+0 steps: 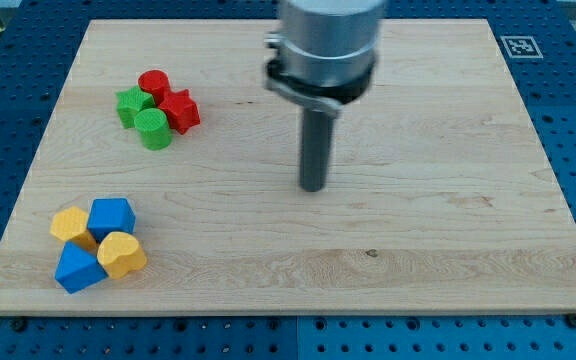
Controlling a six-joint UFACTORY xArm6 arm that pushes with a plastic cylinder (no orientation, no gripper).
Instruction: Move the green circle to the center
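Toward the view's upper left sits the green circle, a round green block [153, 129], touching a red star block [179, 110], a red round block [153, 84] and a second green block [132, 105]. It is well apart from the wooden desk's [448, 240] center, so the push remains undone. My tip [312, 186] rests near center, far from that cluster; no pincer exists on this rod.

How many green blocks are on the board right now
2, both in the cluster at the view's upper left: a green star-like block on the cluster's left, and the green circle at its bottom edge. None seem hidden.
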